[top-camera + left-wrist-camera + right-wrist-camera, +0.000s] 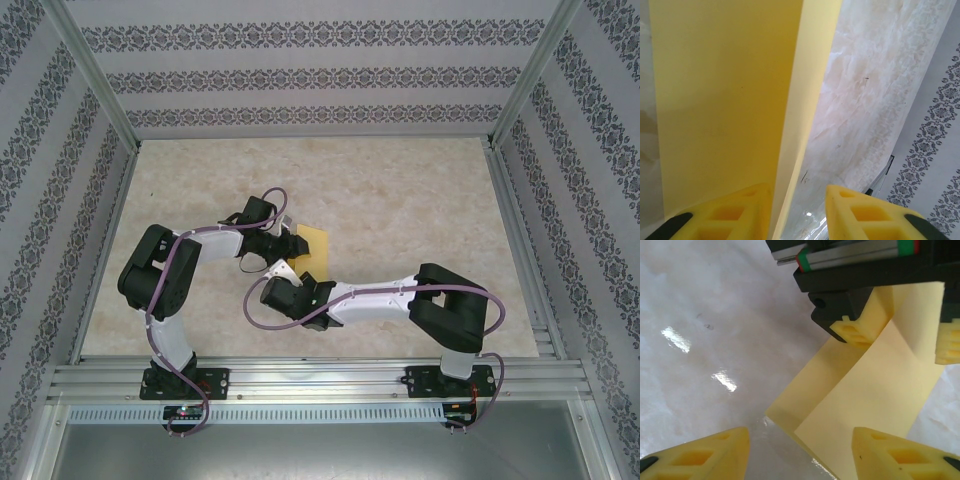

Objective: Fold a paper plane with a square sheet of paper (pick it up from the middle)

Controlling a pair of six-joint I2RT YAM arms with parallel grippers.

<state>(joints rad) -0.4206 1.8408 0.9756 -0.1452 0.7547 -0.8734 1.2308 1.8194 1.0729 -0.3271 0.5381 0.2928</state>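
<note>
Top external view, table: a pale marbled tabletop (pixel 420 200) inside patterned walls (pixel 300 80), with an aluminium rail (pixel 320 380) along the near edge.
Top external view, paper: the yellow paper sheet (pixel 316 248) lies near the middle of the table, and the ends of both arms partly cover its left side.
Top external view, left gripper: the left gripper (pixel 290 237) reaches in from the left to the sheet's left edge. Its jaws are too small to read here.
Top external view, right gripper: the right gripper (pixel 292 268) comes in from the right and sits just nearer than the left one, by the sheet's near-left corner.
Left wrist view, paper: the yellow paper sheet (pixel 715 100) is folded. A broad flap fills the left, and a paler strip along its right side narrows down into the gap between the fingers.
Left wrist view, left gripper: the left gripper (pixel 799 192) has its jaws apart. One finger (pixel 735 217) sits close against the broad flap, the other stands over bare tabletop (pixel 875 100), and nothing is clamped.
Right wrist view, paper: the yellow paper sheet (pixel 875 390) lies in overlapping layers, with one corner pointing toward the camera.
Right wrist view, left gripper: the left gripper (pixel 900 340) hangs at the top on a black body, with its yellow fingers on either side of the sheet's far part.
Right wrist view, right gripper: the right gripper (pixel 801 435) has its jaws apart, with the sheet's corner between them and nothing pinched.
Right wrist view, table: the glossy tabletop (pixel 715 315) is to the left.
</note>
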